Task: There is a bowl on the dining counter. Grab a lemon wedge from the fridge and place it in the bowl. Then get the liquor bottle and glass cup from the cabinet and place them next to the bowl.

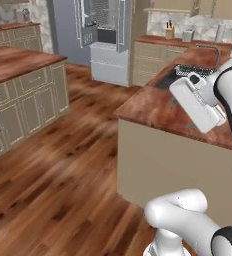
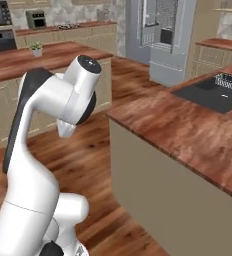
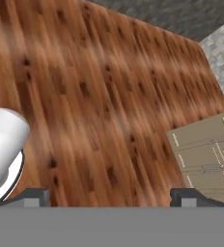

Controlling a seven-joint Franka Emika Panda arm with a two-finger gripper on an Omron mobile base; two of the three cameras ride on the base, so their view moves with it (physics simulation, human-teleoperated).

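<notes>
- Gripper point(image 3: 109, 197): jaws wide apart, nothing between them; aimed down at bare wood floor
- Fridge point(image 1: 107, 35): far ahead of the jaws across the floor, doors open, shelves visible; lemon wedge too small to make out
- Counter point(image 1: 158, 107): close by the arm, sink point(image 2: 215, 95) set in it; no bowl visible on the stretch shown
- Risk: driving towards the fridge, the folded arm could clip the counter corner; the open doors narrow the reach inside

Even, bright, shadowless light is cast over all views. Soft blur is seen throughout, strongest on the floor point(image 3: 99, 96) planks in the hand view. Pale sheen is shown on the counter point(image 2: 188, 130).
</notes>
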